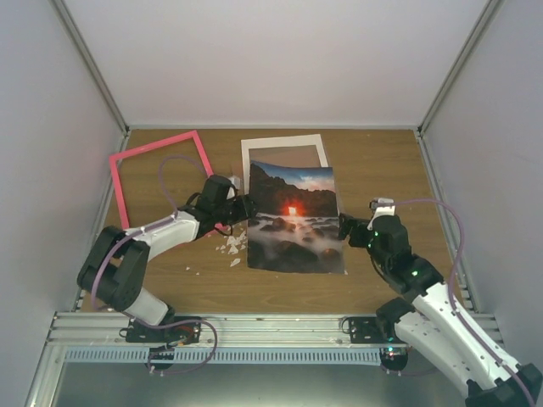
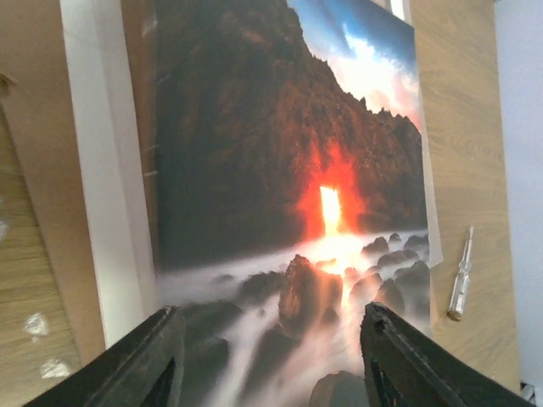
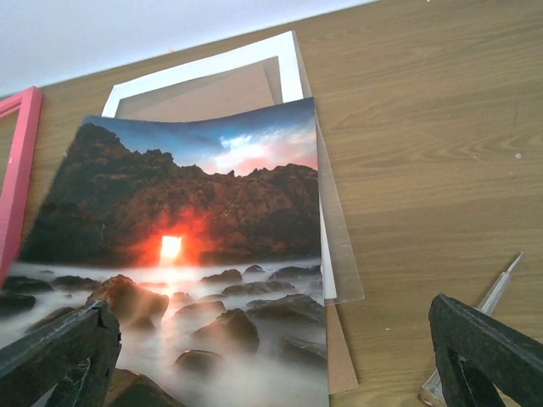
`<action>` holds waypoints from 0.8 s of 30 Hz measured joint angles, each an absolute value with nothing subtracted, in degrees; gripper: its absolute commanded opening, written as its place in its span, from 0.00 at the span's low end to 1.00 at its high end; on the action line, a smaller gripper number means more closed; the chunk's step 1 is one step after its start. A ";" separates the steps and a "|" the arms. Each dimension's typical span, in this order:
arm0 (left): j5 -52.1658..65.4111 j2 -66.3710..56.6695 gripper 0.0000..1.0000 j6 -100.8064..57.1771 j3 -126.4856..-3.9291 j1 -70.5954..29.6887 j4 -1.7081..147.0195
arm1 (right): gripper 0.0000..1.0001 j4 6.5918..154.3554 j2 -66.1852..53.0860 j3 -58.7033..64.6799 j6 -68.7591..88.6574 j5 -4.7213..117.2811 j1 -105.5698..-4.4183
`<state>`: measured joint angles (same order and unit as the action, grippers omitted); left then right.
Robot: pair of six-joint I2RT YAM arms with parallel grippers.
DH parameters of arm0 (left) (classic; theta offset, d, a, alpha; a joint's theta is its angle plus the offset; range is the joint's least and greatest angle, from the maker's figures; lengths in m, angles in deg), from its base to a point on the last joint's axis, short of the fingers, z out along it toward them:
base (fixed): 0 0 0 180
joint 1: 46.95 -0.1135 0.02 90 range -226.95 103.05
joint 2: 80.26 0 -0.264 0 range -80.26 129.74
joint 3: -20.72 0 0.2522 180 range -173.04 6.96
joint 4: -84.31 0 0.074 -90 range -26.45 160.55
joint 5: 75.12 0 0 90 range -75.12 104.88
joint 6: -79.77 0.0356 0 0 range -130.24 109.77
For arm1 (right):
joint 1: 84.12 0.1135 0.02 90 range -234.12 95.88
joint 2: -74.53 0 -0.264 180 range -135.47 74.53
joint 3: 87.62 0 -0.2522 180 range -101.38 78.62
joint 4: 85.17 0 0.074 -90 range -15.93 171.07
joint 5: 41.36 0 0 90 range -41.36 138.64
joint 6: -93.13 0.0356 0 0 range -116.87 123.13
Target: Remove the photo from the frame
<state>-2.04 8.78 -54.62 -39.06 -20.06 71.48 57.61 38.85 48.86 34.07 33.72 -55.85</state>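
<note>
The photo [image 1: 295,220], a seascape with a red-orange sun, lies loose on the table, overlapping the lower part of a white mat board [image 1: 284,142]. The pink frame [image 1: 157,145] lies empty at the far left, apart from the photo. My left gripper [image 1: 246,208] is at the photo's left edge; in the left wrist view its jaws stand open over the photo [image 2: 280,170], gripping nothing. My right gripper [image 1: 346,229] hovers open at the photo's right edge. The right wrist view shows the photo [image 3: 187,237] and the frame [image 3: 17,170].
A clear pane [image 3: 339,246] and a brown backing board [image 3: 339,356] stick out from under the photo's right side. A small clear tool [image 3: 492,297] lies on the wood by the right fingers. White flecks [image 1: 231,246] lie near the left gripper. Walls enclose three sides.
</note>
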 measured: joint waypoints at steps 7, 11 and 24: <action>1.39 -3.53 0.83 -50.94 -38.60 -21.65 63.22 | 1.00 54.55 39.86 45.87 34.12 33.44 -55.85; 3.22 -13.28 0.90 -48.52 -38.01 -23.40 57.62 | 1.00 52.62 41.10 43.57 34.07 32.78 -55.85; 13.17 -47.70 0.99 -39.10 -40.81 -25.89 39.94 | 1.00 49.08 49.58 36.89 29.11 28.59 -55.85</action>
